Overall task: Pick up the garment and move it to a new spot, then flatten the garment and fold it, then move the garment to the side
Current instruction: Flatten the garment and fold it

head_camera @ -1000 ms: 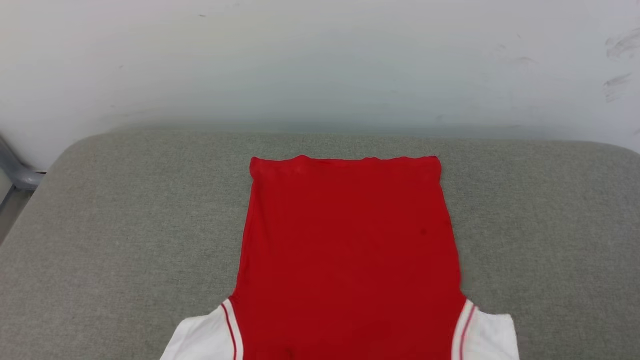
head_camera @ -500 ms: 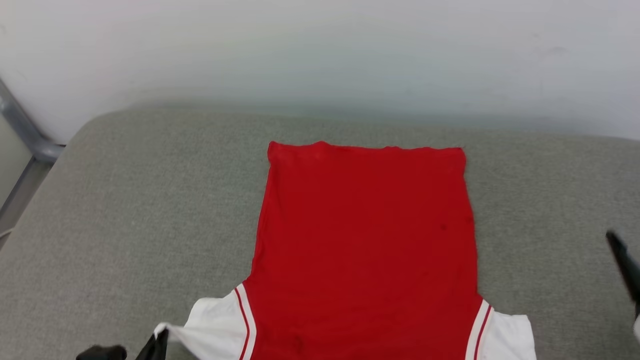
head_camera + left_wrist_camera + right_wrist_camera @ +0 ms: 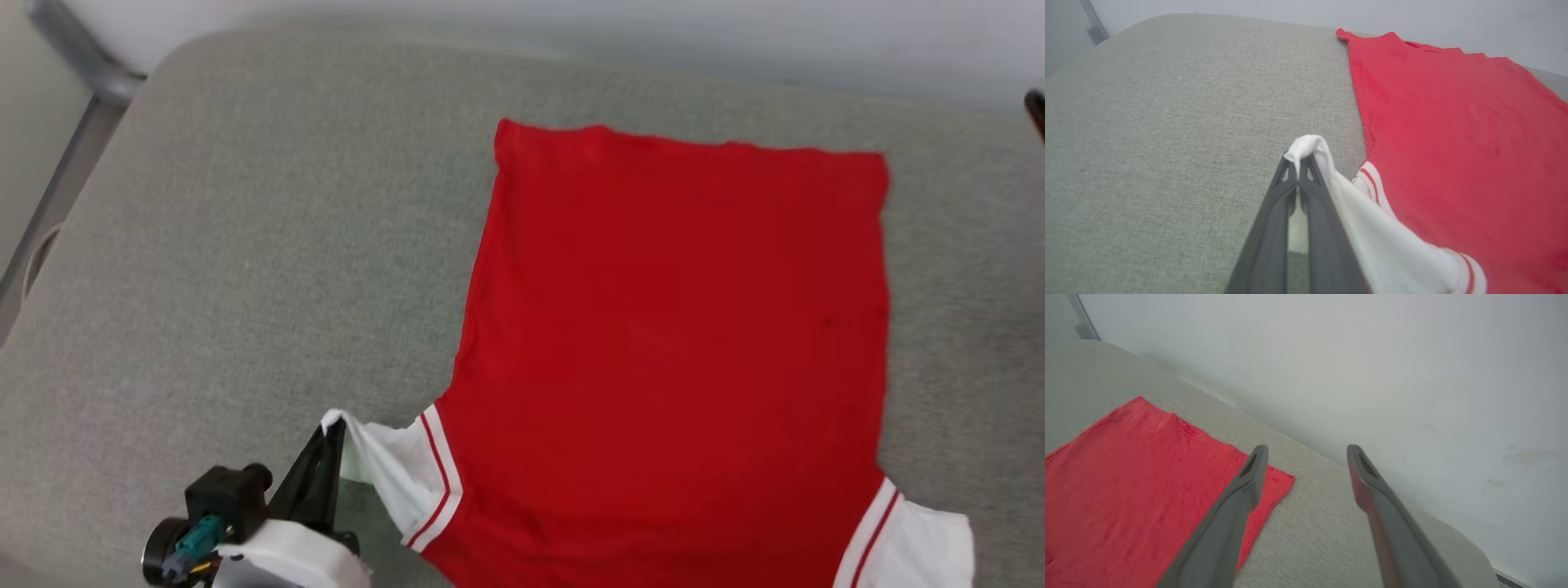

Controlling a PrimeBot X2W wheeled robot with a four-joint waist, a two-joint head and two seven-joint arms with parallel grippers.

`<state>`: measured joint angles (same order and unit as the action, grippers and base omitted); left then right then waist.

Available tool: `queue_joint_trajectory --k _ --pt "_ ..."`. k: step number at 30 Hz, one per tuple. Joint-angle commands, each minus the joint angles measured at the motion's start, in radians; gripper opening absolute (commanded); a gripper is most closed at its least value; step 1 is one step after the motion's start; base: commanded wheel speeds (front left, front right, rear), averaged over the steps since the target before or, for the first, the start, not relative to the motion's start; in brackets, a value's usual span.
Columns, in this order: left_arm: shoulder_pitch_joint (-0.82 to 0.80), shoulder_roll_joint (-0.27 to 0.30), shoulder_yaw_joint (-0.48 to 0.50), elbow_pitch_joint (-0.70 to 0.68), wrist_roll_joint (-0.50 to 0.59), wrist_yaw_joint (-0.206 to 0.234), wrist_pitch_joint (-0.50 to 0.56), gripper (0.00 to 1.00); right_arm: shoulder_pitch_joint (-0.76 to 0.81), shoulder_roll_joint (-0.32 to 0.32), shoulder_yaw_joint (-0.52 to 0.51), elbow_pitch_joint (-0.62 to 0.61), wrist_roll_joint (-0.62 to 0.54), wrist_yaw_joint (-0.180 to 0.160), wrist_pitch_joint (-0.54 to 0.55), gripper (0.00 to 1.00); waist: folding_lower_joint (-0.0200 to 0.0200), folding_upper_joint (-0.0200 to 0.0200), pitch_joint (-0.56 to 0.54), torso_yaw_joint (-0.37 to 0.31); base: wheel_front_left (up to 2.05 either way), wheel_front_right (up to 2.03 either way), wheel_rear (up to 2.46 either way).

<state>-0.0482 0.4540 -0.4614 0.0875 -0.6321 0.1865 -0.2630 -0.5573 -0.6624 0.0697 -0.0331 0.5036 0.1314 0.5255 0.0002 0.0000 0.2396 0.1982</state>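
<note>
Left pincer (image 3: 1298,163) of mine is pinched tight on the tip of the white sleeve (image 3: 1372,232), lifting it a little off the grey cushion (image 3: 245,245). I think I hold it there so I can pull the sleeve smooth or fold it over the red part. The shirt (image 3: 678,327) lies flat in the middle of the cushion, plain side up, bottom edge toward the cushion's far side. My right pincer (image 3: 1306,451) hangs wide apart, holding nothing, over the cushion's far right corner by the wall (image 3: 1412,375).
</note>
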Motion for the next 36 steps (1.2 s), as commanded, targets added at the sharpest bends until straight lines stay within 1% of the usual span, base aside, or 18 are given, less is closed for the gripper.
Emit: queue_joint_trajectory --k 1,4,7,12,15,19,21,24,27,32,33,34,36 --pt "-0.023 -0.012 0.003 -0.005 0.01 -0.003 -0.002 0.0 -0.043 -0.019 0.023 0.012 -0.018 -0.001 0.017 1.0 -0.0002 0.0 0.074 0.053 0.0 0.0 0.0" --pt "-0.047 -0.042 0.013 -0.008 0.036 -0.015 -0.002 0.0 -0.148 -0.02 0.076 0.082 0.002 -0.001 0.11 1.0 -0.0002 0.0 0.119 0.072 0.0 0.0 0.0" --pt "-0.069 -0.071 0.023 -0.013 0.061 -0.029 -0.002 0.0 -0.252 -0.043 0.123 0.145 0.012 -0.001 0.217 1.0 -0.0002 0.0 0.168 0.087 0.0 0.0 0.0" --pt "-0.103 -0.111 0.039 -0.015 0.105 -0.05 -0.002 0.0 -0.38 -0.04 0.167 0.258 0.048 -0.001 0.429 1.0 -0.0002 0.0 0.238 0.109 0.0 0.0 0.0" --pt "-0.119 -0.134 0.05 -0.023 0.129 -0.062 -0.002 0.0 -0.429 -0.046 0.195 0.295 0.058 -0.001 0.529 1.0 -0.0002 0.0 0.278 0.12 0.0 0.0 0.0" --pt "-0.133 -0.162 0.066 -0.029 0.157 -0.077 -0.002 0.0 -0.472 -0.048 0.213 0.322 0.062 -0.001 0.628 1.0 -0.0002 0.0 0.324 0.131 0.0 0.0 0.0" --pt "-0.143 -0.177 0.07 -0.03 0.169 -0.086 -0.002 0.0 -0.483 -0.059 0.22 0.328 0.049 -0.001 0.653 1.0 -0.0002 0.0 0.344 0.138 0.0 0.0 0.0" --pt "-0.152 -0.197 0.077 -0.031 0.19 -0.097 -0.002 0.0 -0.486 -0.031 0.208 0.348 0.051 -0.001 0.671 1.0 -0.0002 0.0 0.373 0.146 0.0 0.0 0.0" --pt "-0.161 -0.216 0.085 -0.03 0.209 -0.108 -0.002 0.0 -0.447 -0.021 0.234 0.362 0.045 -0.001 0.691 1.0 -0.0002 0.0 0.394 0.153 0.0 0.0 0.0" --pt "-0.163 -0.244 0.098 -0.018 0.234 -0.131 -0.001 0.0 -0.384 -0.037 0.276 0.383 0.061 -0.001 0.721 1.0 -0.0002 0.0 0.41 0.163 0.0 0.0 0.0" --pt "-0.163 -0.248 0.101 -0.015 0.236 -0.134 -0.001 0.0 -0.378 -0.043 0.283 0.385 0.062 -0.001 0.723 0.98 -0.0002 0.0 0.41 0.163 0.0 0.0 0.0" --pt "-0.157 -0.256 0.114 -0.005 0.245 -0.141 -0.001 0.0 -0.38 -0.059 0.284 0.388 0.057 -0.001 0.703 0.0 -0.0002 0.0 0.4 0.16 0.0 0.0 0.0" --pt "-0.15 -0.259 0.124 0.002 0.251 -0.143 -0.001 0.0 -0.39 -0.069 0.285 0.389 0.048 -0.001 0.685 0.0 -0.0002 0.0 0.389 0.155 0.0 0.0 0.0"
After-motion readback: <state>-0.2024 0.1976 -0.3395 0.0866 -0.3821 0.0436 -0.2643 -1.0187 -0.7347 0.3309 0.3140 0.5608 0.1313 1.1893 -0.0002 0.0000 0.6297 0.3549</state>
